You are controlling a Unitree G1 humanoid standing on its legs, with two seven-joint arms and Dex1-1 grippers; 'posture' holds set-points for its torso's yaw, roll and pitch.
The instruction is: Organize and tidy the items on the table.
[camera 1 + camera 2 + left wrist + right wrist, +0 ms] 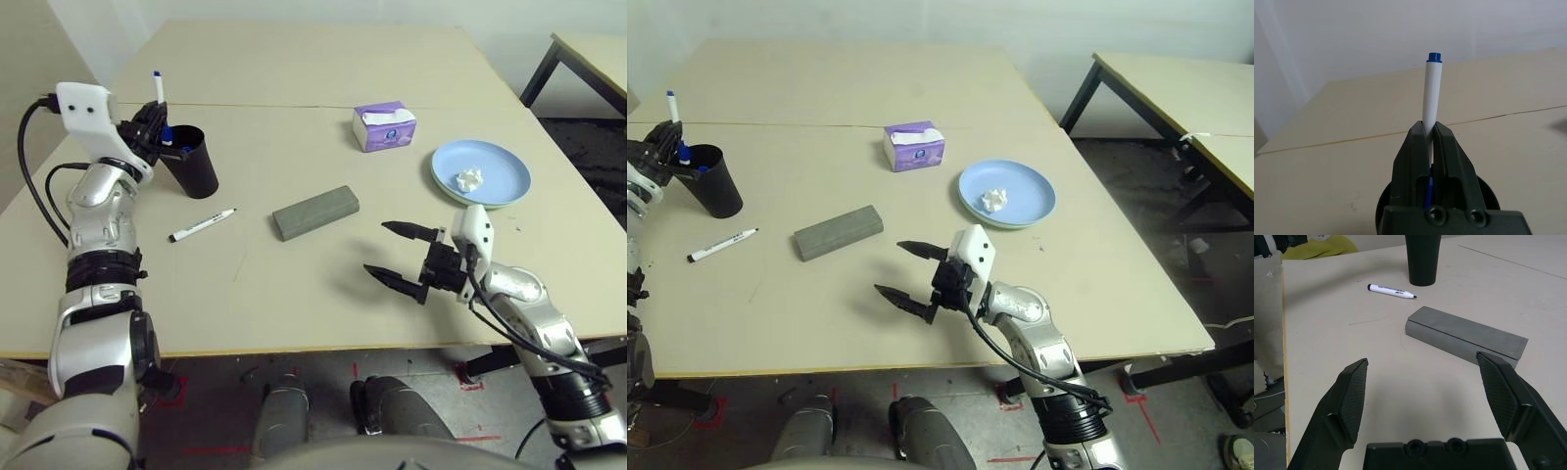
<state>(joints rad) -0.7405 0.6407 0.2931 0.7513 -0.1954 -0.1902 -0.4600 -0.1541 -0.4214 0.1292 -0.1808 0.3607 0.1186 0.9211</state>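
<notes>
One marker, blue cap down, stands clenched in your left hand at the mouth of the black cup, its long axis near upright. Releasing it into the cup is likely your next move; your left hand is the nearer one. Blue showing at the cup's mouth could crowd the entry. The second marker lies just beside the cup on the tabletop, the grey case beyond it toward your open, empty right hand.
</notes>
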